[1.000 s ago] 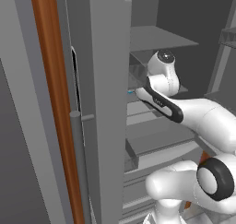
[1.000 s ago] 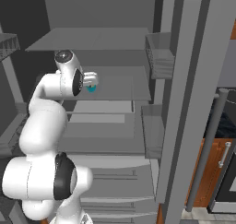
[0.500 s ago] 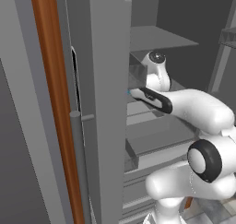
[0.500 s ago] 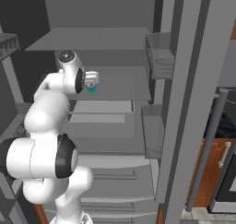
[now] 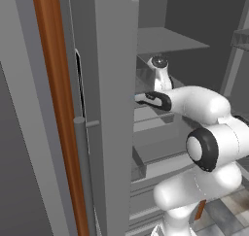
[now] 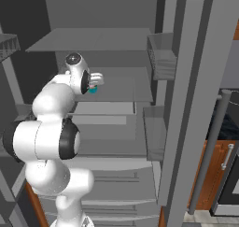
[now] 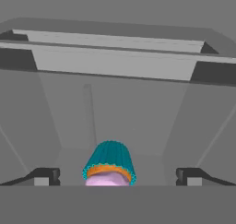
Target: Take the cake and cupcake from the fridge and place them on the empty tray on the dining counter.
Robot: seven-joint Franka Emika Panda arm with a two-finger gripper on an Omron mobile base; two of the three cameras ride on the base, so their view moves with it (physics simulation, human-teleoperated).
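The arm reached into the open fridge, with the tool level with a middle shelf. In the hand view the cupcake sat centred between the two dark fingertips, its teal wrapper pointing away from the camera and its pink top nearest the lens, and it stood upright on the shelf. The tips stood wide, each well out to its own side with a clear gap to the wrapper; nothing was clamped. From the right base view a small teal spot marked the cupcake just beside the hand, at the shelf. The step in hand looked like the grasp of the cupcake. To do it well, the tool probably needed to keep the cupcake centred, ease forward until the tips flanked the wrapper's fuller part, and close gently, since frosting would smear and a paper wrapper would crumple under a hard squeeze. Withdrawal would call for a straight pull back, clear of the shelf above and the door bins on the right. The cake could not be made out.
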